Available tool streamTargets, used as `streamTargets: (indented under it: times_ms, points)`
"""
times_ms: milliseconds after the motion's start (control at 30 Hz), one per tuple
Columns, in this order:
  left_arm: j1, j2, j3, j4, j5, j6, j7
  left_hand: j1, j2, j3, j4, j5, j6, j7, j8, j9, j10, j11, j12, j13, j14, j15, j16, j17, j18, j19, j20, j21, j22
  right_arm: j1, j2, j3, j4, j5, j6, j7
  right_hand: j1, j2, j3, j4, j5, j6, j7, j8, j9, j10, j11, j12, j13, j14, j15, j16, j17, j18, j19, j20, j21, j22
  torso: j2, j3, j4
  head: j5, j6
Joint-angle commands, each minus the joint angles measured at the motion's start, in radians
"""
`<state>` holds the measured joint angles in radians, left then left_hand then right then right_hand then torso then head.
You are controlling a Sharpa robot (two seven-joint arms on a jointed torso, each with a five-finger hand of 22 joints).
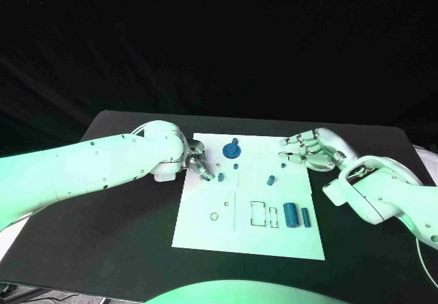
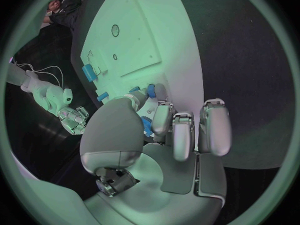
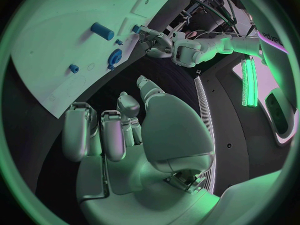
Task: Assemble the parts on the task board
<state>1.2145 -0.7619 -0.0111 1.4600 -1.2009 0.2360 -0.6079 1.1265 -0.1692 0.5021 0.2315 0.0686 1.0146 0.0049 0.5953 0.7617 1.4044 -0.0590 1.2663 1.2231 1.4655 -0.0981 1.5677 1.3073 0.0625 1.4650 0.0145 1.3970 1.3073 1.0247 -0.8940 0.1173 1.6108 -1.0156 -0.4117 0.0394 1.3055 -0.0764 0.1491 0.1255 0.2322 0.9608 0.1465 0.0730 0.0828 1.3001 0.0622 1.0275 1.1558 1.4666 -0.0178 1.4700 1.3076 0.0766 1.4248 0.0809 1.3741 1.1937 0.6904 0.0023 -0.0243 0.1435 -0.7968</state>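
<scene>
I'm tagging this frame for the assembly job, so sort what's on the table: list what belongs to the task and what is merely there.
Belongs to the job:
- task board
- blue gear-like part at the board's far edge
- large blue cylinder
- flat blue bar beside it
- small blue peg
- left hand, at a small blue part
- right hand

Merely there:
- black table

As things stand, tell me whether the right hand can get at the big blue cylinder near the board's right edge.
Probably yes: the right hand hovers open at that edge, and only the thin blue bar lies close beside the blue cylinder.
</scene>
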Motion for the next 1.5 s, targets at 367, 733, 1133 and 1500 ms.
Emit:
streamTargets:
  times_ms: [367,733,1133,1500]
  points:
    - [0.006,0.013,-0.002,-0.004,-0.030,0.051,-0.012,0.009,-0.007,-0.007,-0.004,0.006,0.009,-0.004,0.004,0.000,0.010,-0.001,0.008,0.004,0.105,-0.007,0.003,0.263,-0.013,0.017,-0.006,0.007,0.096,-0.001,0.003,0.000,0.001,-0.003,0.013,0.001,0.002,0.009,-0.006,0.001,0.003,0.006,0.001,0.003,0.001,-0.004,-0.005,-0.001,0.001,0.067,-0.003,-0.004,0.096,-0.002,-0.005,0.000,-0.005,-0.001,0.000,0.0000,0.0002,0.000,0.002]
    - [0.006,0.029,-0.002,-0.011,-0.026,0.032,-0.010,0.001,0.001,-0.014,0.005,0.006,0.013,-0.003,0.004,-0.001,0.011,-0.001,0.008,0.005,0.105,-0.007,0.003,0.263,-0.013,0.017,-0.007,0.007,0.097,-0.001,0.004,0.000,0.001,-0.003,0.013,0.001,0.002,0.009,-0.006,0.001,0.003,0.006,0.001,0.003,0.001,-0.004,-0.005,-0.001,0.001,0.067,-0.003,-0.004,0.096,-0.002,-0.005,0.000,-0.005,-0.001,0.000,0.0003,0.0002,-0.001,0.003]
    - [0.006,0.044,-0.002,-0.032,-0.019,0.041,-0.014,-0.009,0.014,-0.019,0.017,0.006,0.014,-0.003,0.001,-0.002,0.012,-0.001,0.007,0.003,0.105,-0.008,0.003,0.263,-0.013,0.017,-0.007,0.007,0.097,-0.001,0.001,0.000,0.003,-0.003,0.014,-0.001,0.002,0.009,-0.006,0.001,0.003,0.006,0.001,0.003,0.001,-0.004,-0.005,-0.001,0.001,0.067,-0.003,-0.004,0.096,-0.002,-0.005,0.000,-0.005,-0.001,-0.001,0.0005,-0.0004,-0.001,0.001]
    - [0.006,0.052,-0.002,-0.055,-0.017,0.050,-0.016,-0.010,0.018,-0.019,0.019,0.006,0.014,-0.003,0.001,-0.002,0.012,-0.001,0.007,0.003,0.105,-0.008,0.003,0.263,-0.014,0.018,-0.007,0.007,0.097,-0.001,0.001,0.000,0.003,-0.003,0.014,-0.001,0.002,0.009,-0.008,0.002,0.006,0.007,0.001,0.003,0.001,-0.004,-0.006,0.000,0.001,0.067,-0.003,-0.004,0.096,-0.003,-0.004,0.000,-0.005,0.000,-0.001,0.0000,0.0012,-0.003,0.000]
